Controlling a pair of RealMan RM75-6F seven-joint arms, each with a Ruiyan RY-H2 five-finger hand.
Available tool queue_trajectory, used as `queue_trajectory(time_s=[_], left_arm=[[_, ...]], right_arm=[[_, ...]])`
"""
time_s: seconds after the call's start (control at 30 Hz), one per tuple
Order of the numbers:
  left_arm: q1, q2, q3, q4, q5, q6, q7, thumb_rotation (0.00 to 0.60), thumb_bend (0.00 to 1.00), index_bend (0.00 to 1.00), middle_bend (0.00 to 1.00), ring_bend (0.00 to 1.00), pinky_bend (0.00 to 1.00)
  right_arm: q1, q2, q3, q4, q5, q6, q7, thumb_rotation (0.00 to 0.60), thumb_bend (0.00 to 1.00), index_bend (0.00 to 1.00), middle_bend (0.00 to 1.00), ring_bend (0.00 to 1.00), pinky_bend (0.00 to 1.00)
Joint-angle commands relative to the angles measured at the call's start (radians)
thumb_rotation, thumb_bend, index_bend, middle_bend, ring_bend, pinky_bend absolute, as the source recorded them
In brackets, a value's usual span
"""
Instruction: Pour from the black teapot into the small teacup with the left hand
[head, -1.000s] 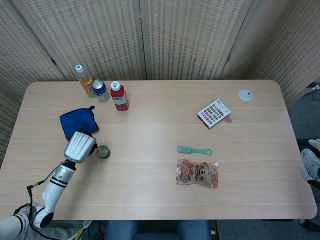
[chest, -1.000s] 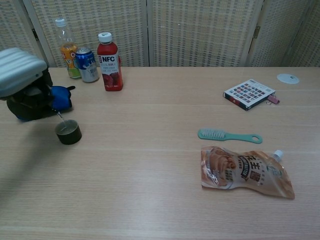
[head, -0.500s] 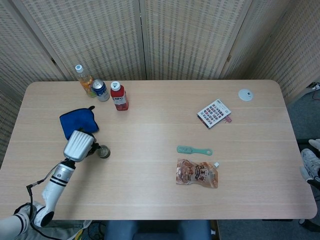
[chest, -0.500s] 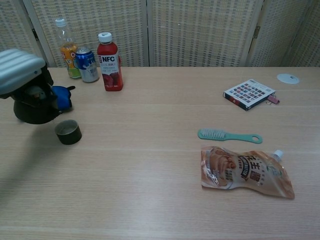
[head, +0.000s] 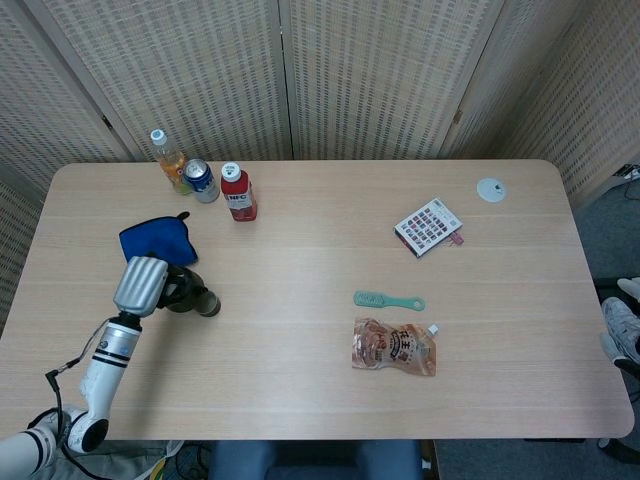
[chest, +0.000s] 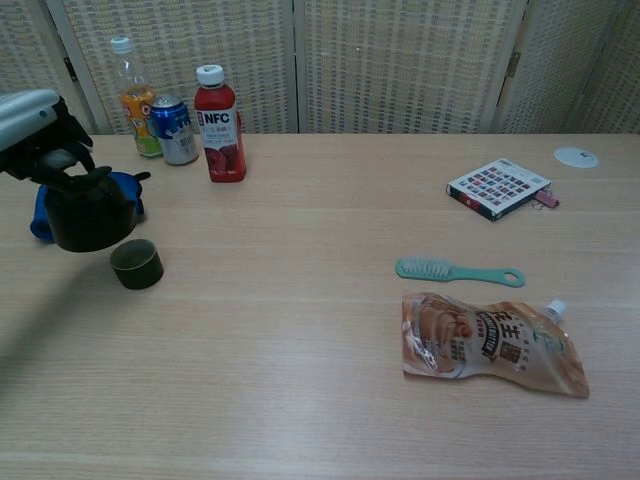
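Gripping the black teapot (chest: 88, 215) upright near the table's (chest: 330, 400) left edge, the left hand (chest: 40, 135) risks knocking the small teacup (chest: 136, 264) just beside it when setting down.

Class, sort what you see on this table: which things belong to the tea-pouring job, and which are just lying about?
Job: black teapot, small teacup, left hand holding the teapot.

Lying about: blue cloth, three drinks, brush, pouch, booklet, white disc.
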Motion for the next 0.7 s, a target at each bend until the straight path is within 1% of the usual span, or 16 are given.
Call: queue_trajectory(time_s=[0.03,0.1,0.17,0.2,0.3,0.37,0.47,0.53,0.63,0.7], left_arm=[[0.025,0.015,-0.008,-0.013,-0.013,0.015,-0.066,0.537,0.41,1.0,1.0,0.99,0.51],[0.038,0.021,-0.007,-0.013,-0.02,0.019,-0.098,0.532,0.41,1.0,1.0,0.99,0.51],[0.049,0.026,-0.006,-0.014,-0.03,0.019,-0.115,0.509,0.41,1.0,1.0,0.99,0.51],[0.054,0.029,-0.005,-0.014,-0.035,0.017,-0.122,0.487,0.41,1.0,1.0,0.99,0.51],[0.07,0.04,-0.002,-0.013,-0.049,0.011,-0.149,0.369,0.41,1.0,1.0,0.99,0.51],[0.078,0.045,-0.002,-0.011,-0.055,0.011,-0.161,0.344,0.4,1.0,1.0,0.99,0.51],[0.089,0.052,0.0,-0.006,-0.062,0.007,-0.175,0.281,0.39,1.0,1.0,0.99,0.51],[0.094,0.053,0.003,0.002,-0.063,0.007,-0.172,0.26,0.34,1.0,1.0,0.99,0.51],[0.102,0.054,0.008,0.007,-0.069,0.0,-0.164,0.251,0.26,1.0,1.0,0.98,0.51],[0.106,0.052,0.013,0.015,-0.068,0.0,-0.157,0.242,0.23,1.0,1.0,0.98,0.51]], right_arm=[[0.001,-0.001,0.0,0.001,0.0,-0.001,0.001,0.6,0.21,0.24,0.22,0.13,0.16],[0.001,-0.002,0.0,0.002,0.0,-0.002,0.001,0.6,0.21,0.24,0.22,0.13,0.16],[0.003,-0.003,0.0,0.003,0.0,-0.005,0.001,0.6,0.21,0.24,0.22,0.13,0.16],[0.004,-0.003,0.0,0.003,0.001,-0.006,0.001,0.6,0.21,0.24,0.22,0.13,0.16],[0.008,-0.005,0.001,0.004,0.0,-0.011,0.0,0.6,0.21,0.24,0.22,0.13,0.16],[0.01,-0.006,0.001,0.004,0.0,-0.014,-0.001,0.6,0.21,0.24,0.22,0.13,0.16],[0.013,-0.008,0.002,0.003,0.002,-0.018,-0.004,0.6,0.21,0.24,0.22,0.13,0.16],[0.015,-0.009,0.002,0.003,0.001,-0.021,-0.006,0.6,0.21,0.24,0.22,0.13,0.16],[0.018,-0.01,0.003,0.002,0.001,-0.022,-0.008,0.6,0.21,0.24,0.22,0.13,0.16],[0.019,-0.01,0.003,0.001,0.001,-0.024,-0.01,0.6,0.21,0.24,0.22,0.13,0.16]])
